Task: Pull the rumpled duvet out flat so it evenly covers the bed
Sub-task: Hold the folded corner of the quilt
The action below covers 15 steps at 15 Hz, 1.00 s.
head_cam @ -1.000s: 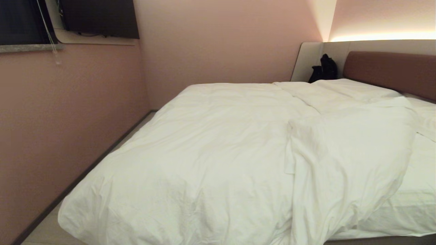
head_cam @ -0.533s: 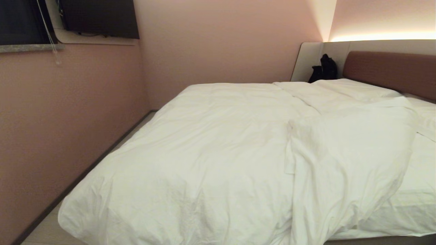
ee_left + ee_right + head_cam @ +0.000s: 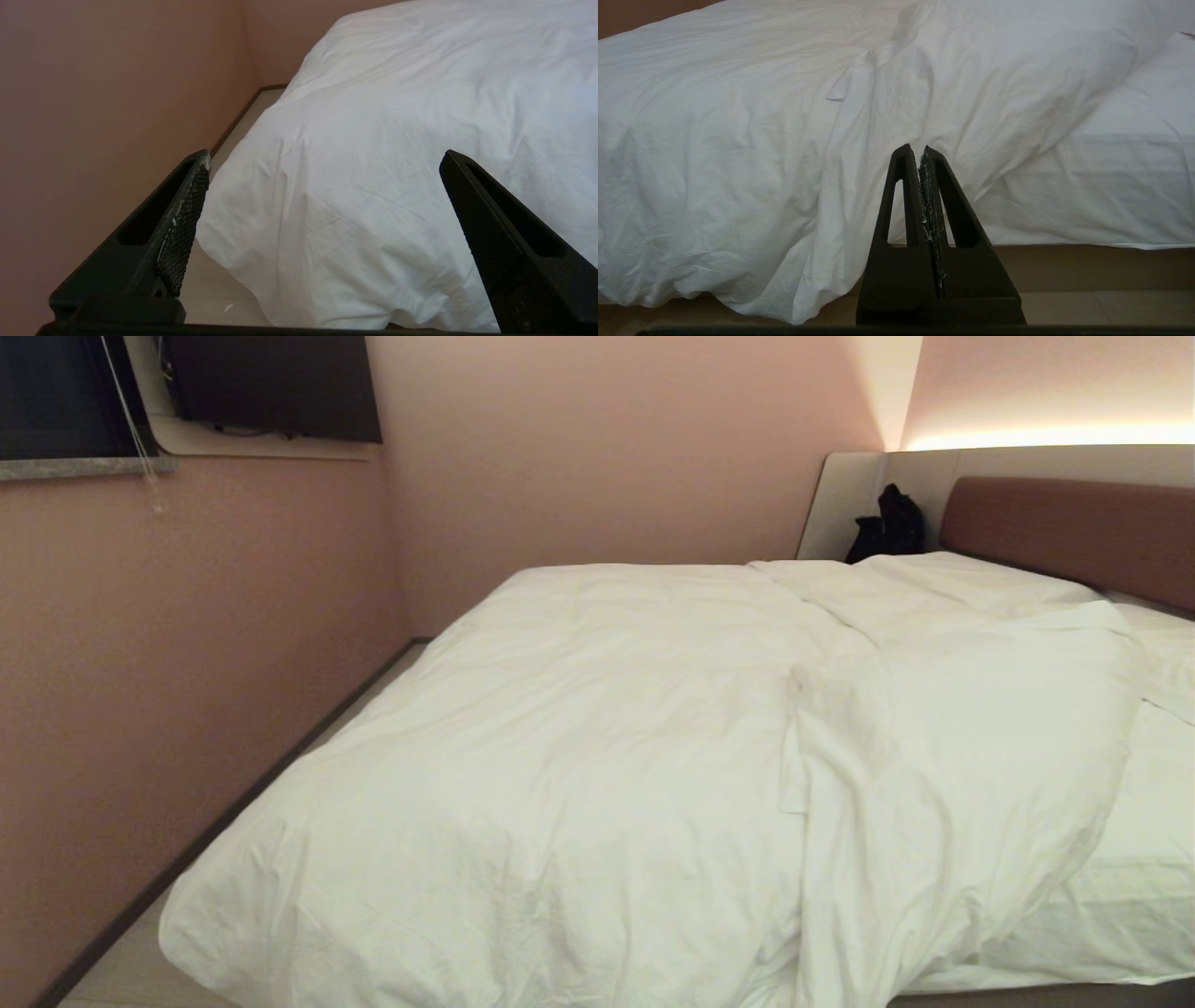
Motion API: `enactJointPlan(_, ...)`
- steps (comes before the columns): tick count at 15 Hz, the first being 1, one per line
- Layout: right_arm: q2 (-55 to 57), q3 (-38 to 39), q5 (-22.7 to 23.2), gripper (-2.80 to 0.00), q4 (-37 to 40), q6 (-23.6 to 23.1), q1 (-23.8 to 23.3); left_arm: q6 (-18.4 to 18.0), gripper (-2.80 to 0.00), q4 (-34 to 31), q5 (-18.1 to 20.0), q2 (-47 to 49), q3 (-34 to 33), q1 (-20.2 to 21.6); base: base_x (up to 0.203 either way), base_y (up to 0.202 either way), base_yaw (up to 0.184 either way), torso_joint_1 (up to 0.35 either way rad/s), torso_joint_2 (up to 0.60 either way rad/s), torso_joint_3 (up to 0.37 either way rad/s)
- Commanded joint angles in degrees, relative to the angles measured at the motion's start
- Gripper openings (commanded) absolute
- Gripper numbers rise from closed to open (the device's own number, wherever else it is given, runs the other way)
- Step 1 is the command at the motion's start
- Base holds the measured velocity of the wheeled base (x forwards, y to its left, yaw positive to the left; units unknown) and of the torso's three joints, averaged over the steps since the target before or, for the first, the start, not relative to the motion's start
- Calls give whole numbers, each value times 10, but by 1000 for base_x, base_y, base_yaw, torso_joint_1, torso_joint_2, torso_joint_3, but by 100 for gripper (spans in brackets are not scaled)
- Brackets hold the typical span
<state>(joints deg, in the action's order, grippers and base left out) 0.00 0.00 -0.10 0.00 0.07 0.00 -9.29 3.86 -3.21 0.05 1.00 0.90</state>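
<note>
Ahead of the left end effector, spread wide and empty, the duvet draped the bed corner; beyond the right end effector, pressed closed, it lay folded back.

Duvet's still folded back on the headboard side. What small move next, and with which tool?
Probably ease the open left tool forward and down to the duvet corner hanging over the bed's foot, ready to pinch it. That tool already faces that corner with nothing held, while the right tool is shut and empty. The folded flap leaves the fitted sheet bare.
</note>
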Motion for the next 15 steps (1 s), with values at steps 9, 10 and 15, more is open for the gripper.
enactJointPlan(9, 0, 0, 0, -280, 0, 0, 0, 15, -280, -16, 40, 0, -10, 0, 0, 0, 0, 0, 0, 0)
enactJointPlan(10, 0, 0, 0, -280, 0, 0, 0, 16, -280, -37, 40, 0, -10, 0, 0, 0, 0, 0, 0, 0)
enactJointPlan(15, 0, 0, 0, -280, 0, 0, 0, 54, -280, -41, 38, 0, -9, 0, 0, 0, 0, 0, 0, 0)
